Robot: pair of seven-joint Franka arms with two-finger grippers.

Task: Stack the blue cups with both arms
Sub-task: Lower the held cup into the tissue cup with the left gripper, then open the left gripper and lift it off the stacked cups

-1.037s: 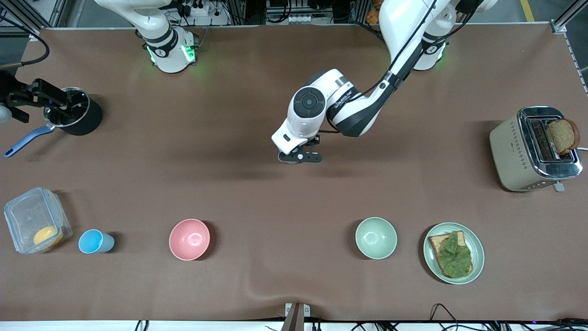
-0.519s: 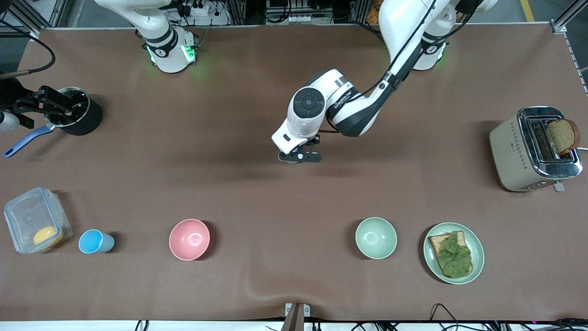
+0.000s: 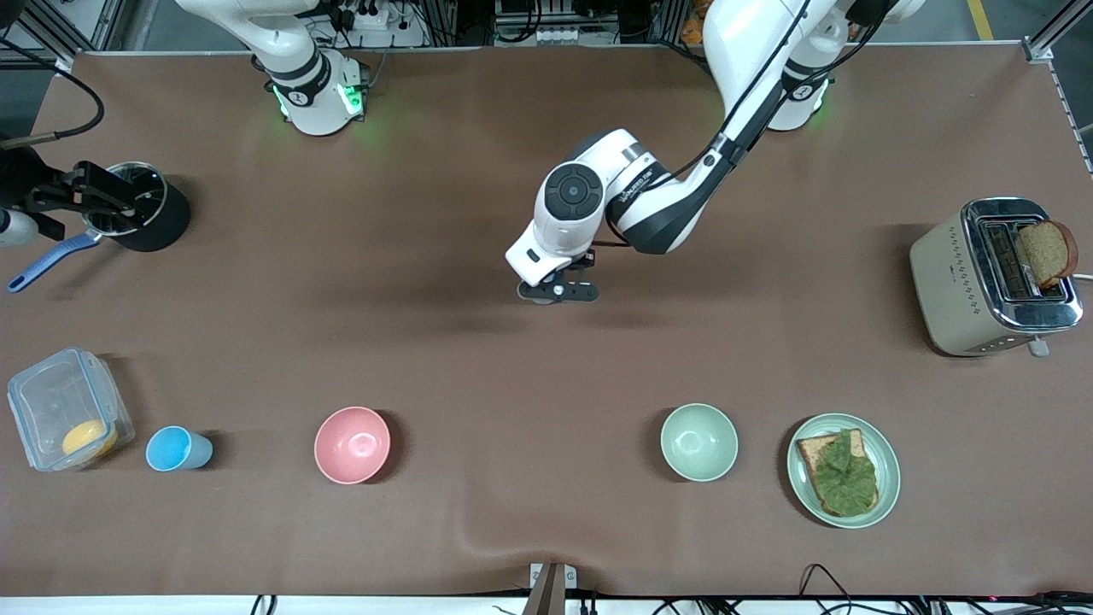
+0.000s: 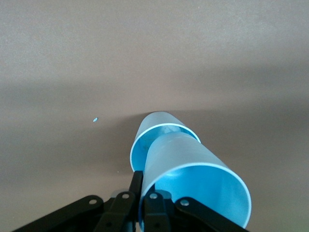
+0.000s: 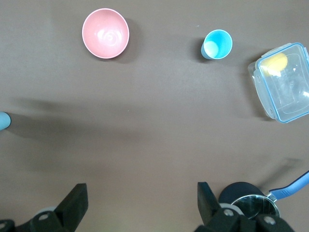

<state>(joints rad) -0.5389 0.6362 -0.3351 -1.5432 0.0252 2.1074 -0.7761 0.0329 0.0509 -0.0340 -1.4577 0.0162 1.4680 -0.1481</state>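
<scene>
In the left wrist view, my left gripper is shut on the rim wall of a light-blue cup. One finger is outside the wall and one is inside. That cup's base sits inside a second blue cup standing on the table. From the front, my left gripper is over the table's middle, and its wrist hides both cups. Another blue cup stands alone between the clear box and the pink bowl. My right gripper hangs open and empty over the black pot.
A black pot with a blue handle stands at the right arm's end. Nearer the front camera are a clear box, a pink bowl, a green bowl and a plate with toast. A toaster stands at the left arm's end.
My right gripper has shifted slightly over the pot. The left arm and its cups have not moved.
</scene>
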